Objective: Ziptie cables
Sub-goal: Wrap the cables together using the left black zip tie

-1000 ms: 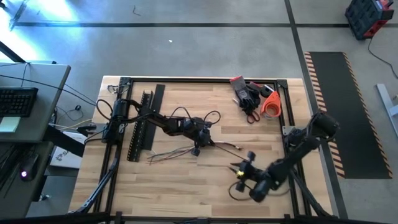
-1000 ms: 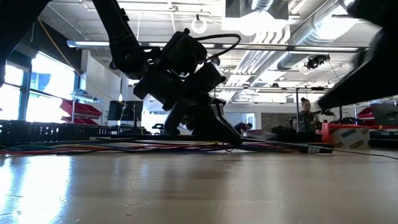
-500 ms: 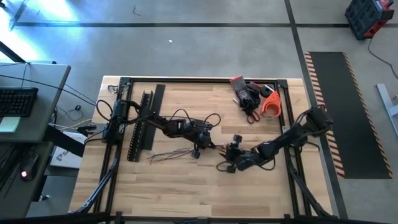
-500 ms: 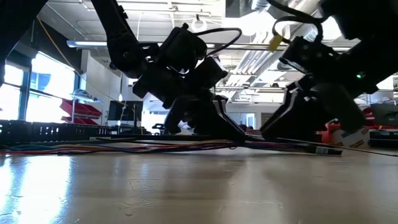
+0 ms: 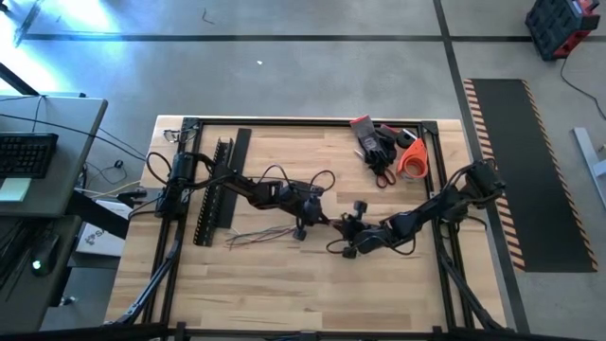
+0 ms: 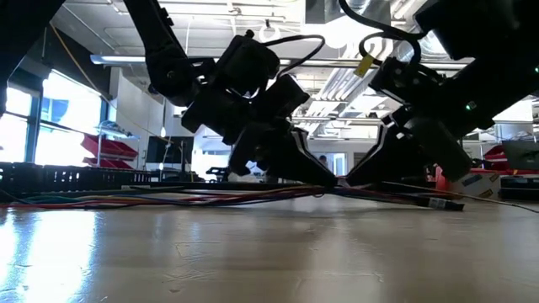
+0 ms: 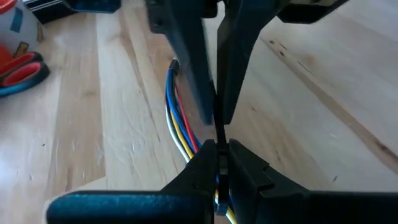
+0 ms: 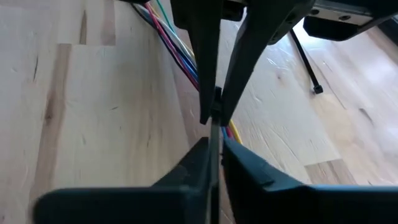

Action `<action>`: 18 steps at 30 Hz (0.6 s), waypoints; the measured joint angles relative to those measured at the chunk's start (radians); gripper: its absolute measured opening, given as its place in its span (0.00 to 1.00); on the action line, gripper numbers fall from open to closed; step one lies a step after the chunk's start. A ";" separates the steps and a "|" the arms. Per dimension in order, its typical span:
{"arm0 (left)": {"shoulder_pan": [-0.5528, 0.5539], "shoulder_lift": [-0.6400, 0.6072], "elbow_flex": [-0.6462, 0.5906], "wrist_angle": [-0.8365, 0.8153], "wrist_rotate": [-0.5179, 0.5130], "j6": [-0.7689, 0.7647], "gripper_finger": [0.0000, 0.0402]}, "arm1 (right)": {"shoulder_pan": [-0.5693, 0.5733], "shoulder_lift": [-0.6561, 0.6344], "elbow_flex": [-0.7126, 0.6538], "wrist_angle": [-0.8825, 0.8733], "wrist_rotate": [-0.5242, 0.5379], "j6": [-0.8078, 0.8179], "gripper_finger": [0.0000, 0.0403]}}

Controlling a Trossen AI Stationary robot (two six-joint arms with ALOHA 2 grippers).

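High view: within 1 s the right gripper (image 5: 348, 235) has swung in from the near right and now meets the left gripper (image 5: 305, 219) at mid-table. Both pinch 1 thin black zip tie (image 8: 213, 118), jaws closed on it, so threading looks underway. The cables (image 5: 265, 233), thin, limp, multicoloured, lie on the pale grained wooden table (image 5: 284, 284) under the left gripper.

The room is bright. In the low view, ceiling lights (image 6: 337, 34) above the table (image 6: 253, 252) turn the arms into dark shapes. The wrist views are fairly sharp up close.
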 joint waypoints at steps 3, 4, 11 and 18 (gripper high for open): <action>0.000 0.000 0.000 -0.001 -0.007 -0.031 0.01 | 0.001 0.000 0.000 -0.002 0.006 0.007 0.02; 0.000 0.000 0.000 -0.001 -0.011 -0.038 0.01 | 0.003 0.000 0.000 -0.003 0.010 0.021 0.01; -0.001 0.000 0.000 -0.008 -0.052 -0.055 0.01 | 0.045 0.000 0.000 -0.067 0.028 0.200 0.00; 0.000 0.001 0.000 -0.013 -0.052 -0.055 0.01 | 0.185 0.000 0.002 -0.250 0.100 0.540 0.00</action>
